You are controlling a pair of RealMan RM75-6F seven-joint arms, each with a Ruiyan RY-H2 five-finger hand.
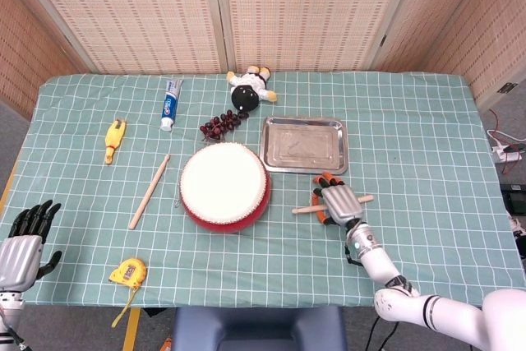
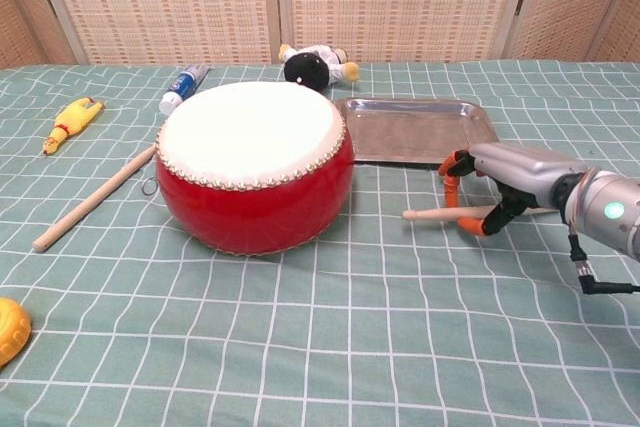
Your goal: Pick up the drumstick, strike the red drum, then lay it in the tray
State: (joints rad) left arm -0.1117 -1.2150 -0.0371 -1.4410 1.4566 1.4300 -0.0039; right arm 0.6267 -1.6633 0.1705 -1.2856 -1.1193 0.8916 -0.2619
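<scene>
The red drum [image 1: 223, 185] [image 2: 250, 162] with a white skin stands mid-table. Just right of it, my right hand [image 1: 339, 201] [image 2: 503, 175] curls over the wooden drumstick [image 1: 304, 210] [image 2: 432, 214] and grips it low above the cloth, thumb under the shaft. The stick lies nearly level, its tip pointing toward the drum. Behind the hand sits the metal tray [image 1: 303, 144] [image 2: 415, 132] with nothing in it. My left hand [image 1: 25, 242] hangs off the table's near-left corner, fingers spread, holding nothing; the chest view does not show it.
A second wooden stick [image 1: 149, 191] [image 2: 95, 199] lies left of the drum. A yellow toy [image 1: 114, 139], toothpaste tube [image 1: 170, 104], grapes [image 1: 220, 124] and doll [image 1: 251, 86] sit farther back. A yellow tape measure [image 1: 128, 273] lies near the front edge.
</scene>
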